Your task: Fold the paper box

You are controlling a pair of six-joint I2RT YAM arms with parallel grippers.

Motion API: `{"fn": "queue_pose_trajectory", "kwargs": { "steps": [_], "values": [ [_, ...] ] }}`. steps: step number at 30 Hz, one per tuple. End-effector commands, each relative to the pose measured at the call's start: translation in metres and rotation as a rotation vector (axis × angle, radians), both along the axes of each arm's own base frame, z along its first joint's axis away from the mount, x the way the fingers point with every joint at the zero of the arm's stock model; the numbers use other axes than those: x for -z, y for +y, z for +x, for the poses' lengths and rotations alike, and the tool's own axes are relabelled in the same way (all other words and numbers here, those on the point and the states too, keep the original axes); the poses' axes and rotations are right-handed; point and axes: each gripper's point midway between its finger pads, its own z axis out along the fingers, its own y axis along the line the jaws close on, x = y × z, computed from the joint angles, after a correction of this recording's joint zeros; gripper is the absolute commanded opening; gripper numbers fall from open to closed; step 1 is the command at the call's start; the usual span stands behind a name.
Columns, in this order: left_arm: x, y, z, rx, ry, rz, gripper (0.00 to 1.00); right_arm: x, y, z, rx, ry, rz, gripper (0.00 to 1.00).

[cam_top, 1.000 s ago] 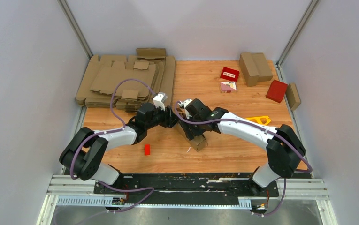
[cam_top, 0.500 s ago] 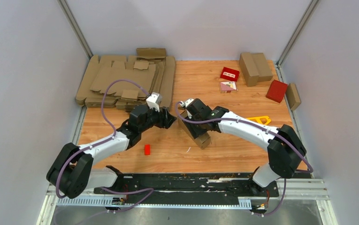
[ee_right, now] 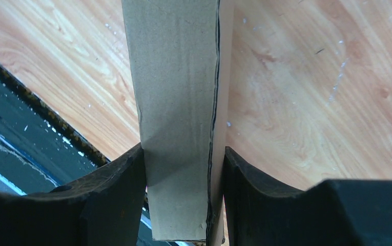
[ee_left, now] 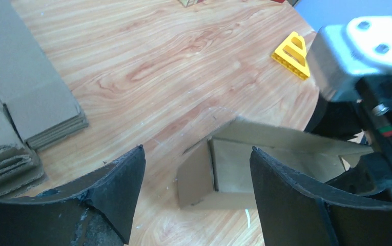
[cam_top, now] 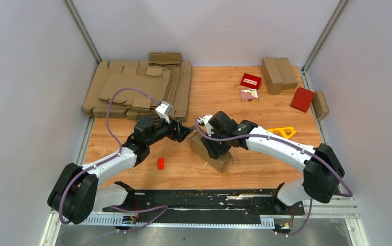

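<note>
The paper box (cam_top: pixel 200 144) is a partly folded brown cardboard cuboid lying on the wooden table at the centre. My right gripper (cam_top: pixel 218 146) is shut across it from above. In the right wrist view both fingers press its two sides (ee_right: pixel 176 77), with the gripper (ee_right: pixel 183 151) straddling it. My left gripper (cam_top: pixel 186 132) stands open just left of the box and apart from it. In the left wrist view the left gripper (ee_left: pixel 196 151) frames the box's open end (ee_left: pixel 234 164), with nothing between the fingers.
A stack of flat cardboard blanks (cam_top: pixel 137 89) fills the back left. Folded brown boxes (cam_top: pixel 278 72), two red boxes (cam_top: pixel 251 80) (cam_top: pixel 302 99) and a yellow triangular frame (cam_top: pixel 283 131) lie to the right. A small red block (cam_top: pixel 160 163) sits near the left arm.
My left gripper has opened and risen beside the box. My right gripper has carried the box slightly nearer.
</note>
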Motion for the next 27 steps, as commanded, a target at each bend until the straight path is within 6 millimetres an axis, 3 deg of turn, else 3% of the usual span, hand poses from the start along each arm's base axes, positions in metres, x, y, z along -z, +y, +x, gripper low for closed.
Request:
{"fn": "queue_pose_trajectory", "kwargs": {
  "steps": [1,7,14,17,21,25,27],
  "values": [
    [-0.023,-0.006,-0.003,0.055,-0.108,-0.038,0.83,-0.006,0.009,-0.017,-0.094,0.003,0.021,0.43],
    [-0.014,-0.013,-0.002,0.092,-0.070,-0.029,0.83,-0.003,0.015,-0.023,-0.131,-0.003,-0.005,0.44],
    [-0.009,-0.026,-0.009,0.182,-0.019,-0.042,0.63,-0.003,0.014,-0.016,-0.106,-0.026,-0.026,0.44],
    [-0.006,-0.026,-0.013,0.195,-0.004,-0.042,0.61,-0.001,0.014,-0.014,-0.101,-0.031,-0.035,0.43],
    [-0.006,-0.022,-0.020,0.191,-0.008,-0.037,0.68,0.002,0.014,-0.013,-0.098,-0.028,-0.040,0.43],
    [-0.011,-0.008,-0.019,0.109,-0.030,-0.052,0.85,0.003,0.015,-0.013,-0.101,-0.028,-0.042,0.44],
    [-0.012,-0.003,-0.017,0.087,-0.034,-0.055,0.87,0.004,0.014,-0.013,-0.103,-0.026,-0.043,0.44]
  ]
}}
